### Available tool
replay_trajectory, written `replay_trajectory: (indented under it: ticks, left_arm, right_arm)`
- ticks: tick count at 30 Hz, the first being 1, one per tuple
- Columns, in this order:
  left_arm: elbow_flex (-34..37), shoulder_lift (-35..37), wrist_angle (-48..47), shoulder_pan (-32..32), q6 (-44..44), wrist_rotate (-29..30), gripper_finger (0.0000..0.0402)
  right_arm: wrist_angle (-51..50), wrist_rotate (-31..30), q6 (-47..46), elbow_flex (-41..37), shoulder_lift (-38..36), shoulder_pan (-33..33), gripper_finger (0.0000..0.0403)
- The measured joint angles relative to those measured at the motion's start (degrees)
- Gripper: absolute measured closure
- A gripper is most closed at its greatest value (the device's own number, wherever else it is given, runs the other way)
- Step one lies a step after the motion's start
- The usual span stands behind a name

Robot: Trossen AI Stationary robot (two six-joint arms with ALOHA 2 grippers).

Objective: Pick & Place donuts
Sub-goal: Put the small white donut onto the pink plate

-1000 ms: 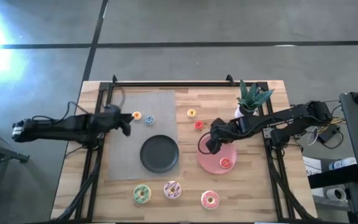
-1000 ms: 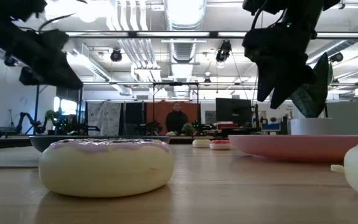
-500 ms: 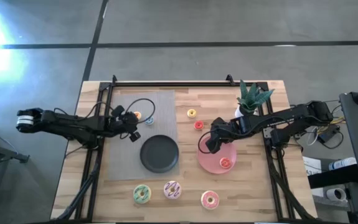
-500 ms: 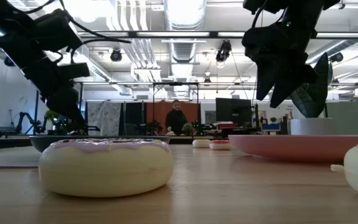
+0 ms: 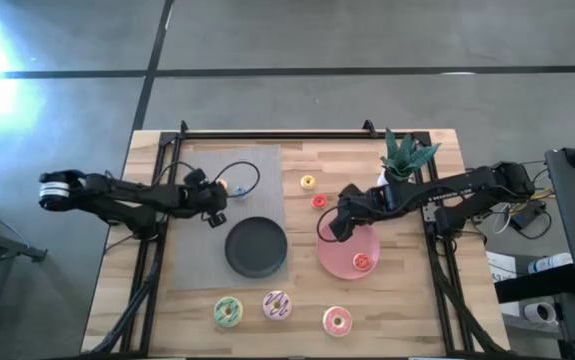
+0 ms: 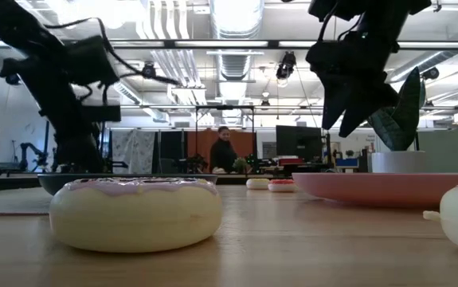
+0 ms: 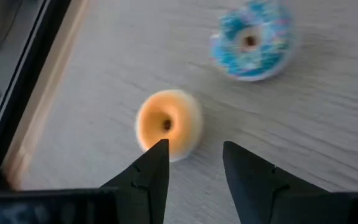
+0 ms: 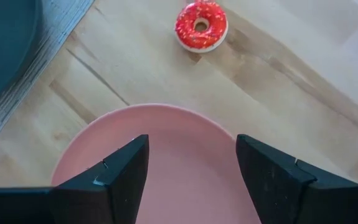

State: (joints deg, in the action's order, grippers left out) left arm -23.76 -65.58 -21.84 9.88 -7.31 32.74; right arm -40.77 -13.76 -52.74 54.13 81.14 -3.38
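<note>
While the left gripper [image 7: 194, 163] hangs low over the grey mat [image 5: 202, 255], its jaws stand apart just short of the tiny orange donut [image 7: 168, 124], with the tiny blue donut [image 7: 251, 40] beyond it; the right gripper [image 8: 191, 165], jaws wide apart and empty, hovers over the pink plate [image 8: 179, 162], near whose far rim a tiny red donut [image 8: 201, 25] lies on the table [image 8: 278, 81]; another red donut [image 5: 362, 262] sits on that plate.

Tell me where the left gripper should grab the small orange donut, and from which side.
Grip the orange donut across its outer rim, coming straight down from above. It lies flat on the grey mat, hole upward, so only the rim offers opposing sides. The open left gripper hangs nearly over it; the blue donut sits clear.
</note>
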Motion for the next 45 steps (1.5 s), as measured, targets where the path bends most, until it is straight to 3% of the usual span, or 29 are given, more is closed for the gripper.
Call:
replay_trajectory:
  ticks: [11,24,30,36,45]
  left_arm:
    - [-4.34,-6.36,4.02,5.89,8.53,-6.66,0.0276]
    - [-4.86,-7.48,1.31,6.17,3.98,-4.13,0.0276]
    - [-4.14,-8.72,1.19,7.59,4.14,-7.60,0.0278]
    - [-4.31,-11.05,2.79,9.07,3.84,-6.88,0.0311]
    - [-4.56,-11.33,3.36,9.83,2.22,-5.86,0.0395]
  right_arm:
    - [0.91,0.10,5.19,-0.09,0.00,3.83,0.0170]
    - [0.94,0.31,6.48,-0.23,-0.02,4.94,0.0170]
    - [1.38,0.28,6.81,-0.35,-0.02,5.52,0.0170]
    - [2.81,0.35,6.90,-0.46,-0.02,5.84,0.0170]
    - [3.27,0.74,6.91,-0.47,-0.02,5.79,0.0177]
